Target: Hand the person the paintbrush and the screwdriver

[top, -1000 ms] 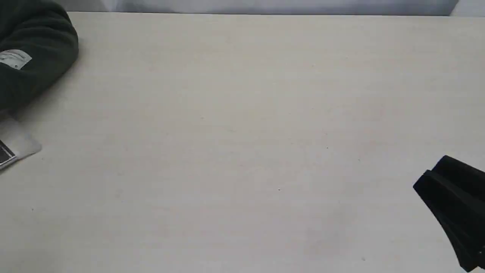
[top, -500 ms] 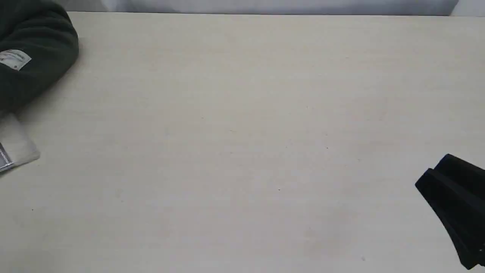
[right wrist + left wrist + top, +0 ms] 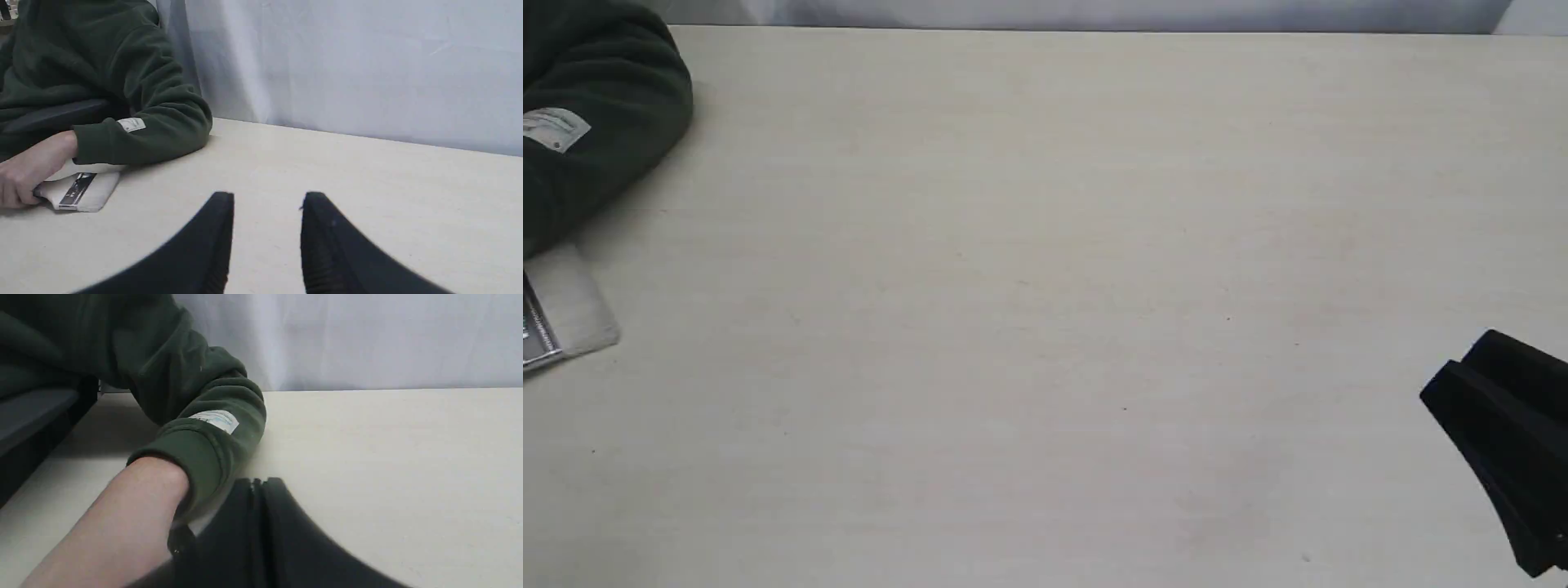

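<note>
Beige laminate table [image 3: 1045,286]. Dark green fleece sleeve of the person [image 3: 596,98], ten o'clock. Black right gripper [image 3: 267,212], four o'clock, fingers spread. Black left gripper [image 3: 258,484], fingers pressed together. Wide pale-bristled, metal-ferruled paintbrush [image 3: 576,306], nine o'clock, held flat by bare hand [image 3: 24,173].

Legible text: none in any view.
Item 1: white label [image 3: 131,124] sewn near cuff of dark green sleeve [image 3: 163,110], worn by person [image 3: 36,167]. Faint grey/blue print lines on it, too small and blurred to read; same in ext. and L wrist views.
Item 2: metal ferrule [image 3: 75,191] of paintbrush [image 3: 100,195]. Dark marks along the strip, poss. print or reflection; cannot tell which, unreadable.
</note>
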